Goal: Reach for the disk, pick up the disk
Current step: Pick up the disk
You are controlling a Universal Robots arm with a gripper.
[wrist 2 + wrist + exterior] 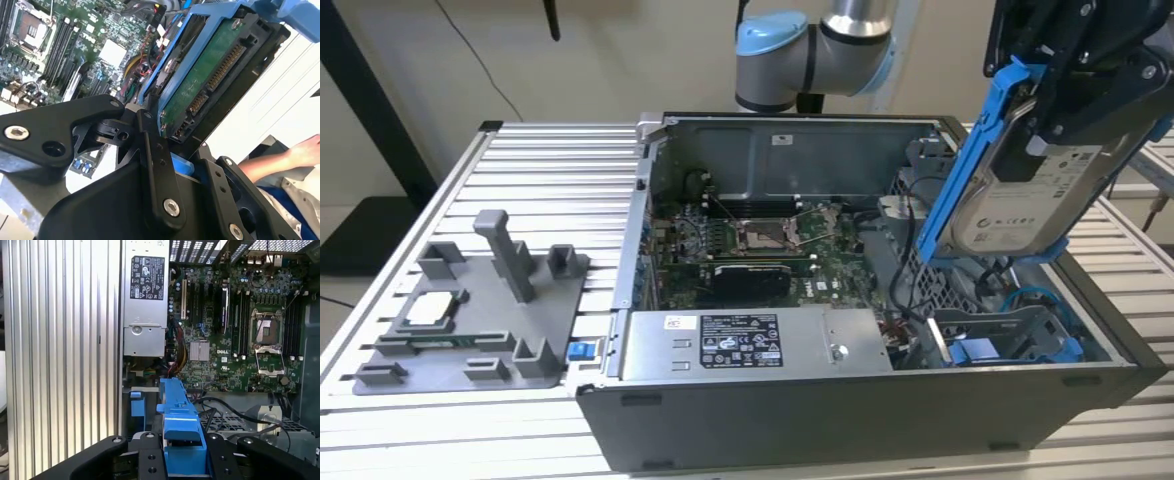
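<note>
The disk (pixel 1021 205), a silver-grey hard drive with a white label in a bright blue frame, hangs tilted almost on edge above the open computer case, at the exterior view's right. My gripper (pixel 1074 105) is shut on its upper end. In the second wrist view the disk's green circuit board (pixel 210 75) and blue frame sit between the black fingers (pixel 155 150). The first wrist view looks down the blue frame's edge (pixel 179 410), which runs out from my gripper (pixel 182 452) over the case's inside.
The open grey case (pixel 854 410) holds a green motherboard (pixel 747 240), a grey power supply box (pixel 747 345), cables and a blue drive bay (pixel 1014 340). A grey fixture plate (pixel 467 310) with a small chip lies at the exterior view's left. A person's hand (pixel 305 150) is nearby.
</note>
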